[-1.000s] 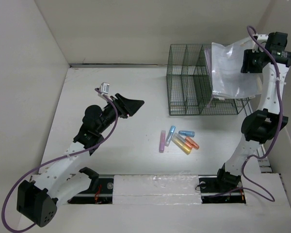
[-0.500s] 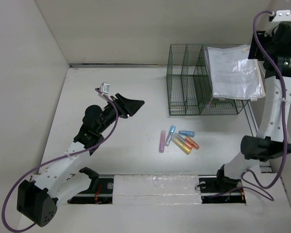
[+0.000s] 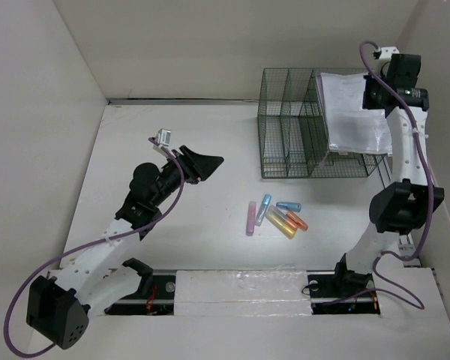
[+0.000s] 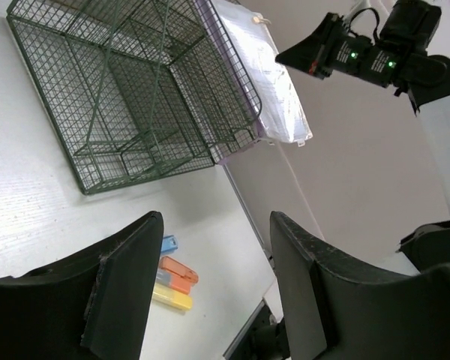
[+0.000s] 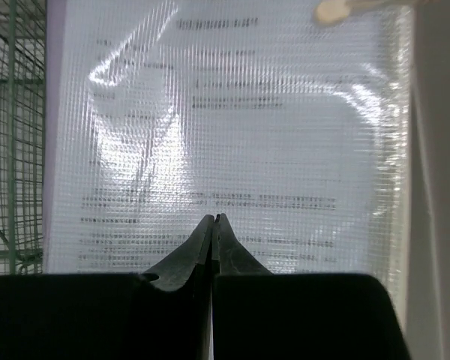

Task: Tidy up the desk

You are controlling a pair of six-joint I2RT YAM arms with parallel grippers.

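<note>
Several pastel highlighters (image 3: 276,216) lie loose on your matte white table (image 3: 195,240), near a dark green wire-mesh rack (image 3: 289,135) with a clear plastic sleeve (image 3: 356,112) over its right end. Left wrist: your left hand (image 4: 214,232) gapes wide, empty. Right wrist: your right hand (image 5: 213,229) is shut tight on nothing, just in front of the sleeve; the print inside is too blurred to read.

- A dark green wire-mesh rack (image 3: 296,124) stands near the white back wall (image 3: 210,45).
- A clear plastic sleeve (image 3: 352,112) holding a printed sheet drapes over the rack's right end.
- Loose markers lie clustered in front of the rack: pink marker (image 3: 250,218), light blue marker (image 3: 264,209), blue marker (image 3: 289,206), orange marker (image 3: 297,220), yellow marker (image 3: 281,224).
</note>
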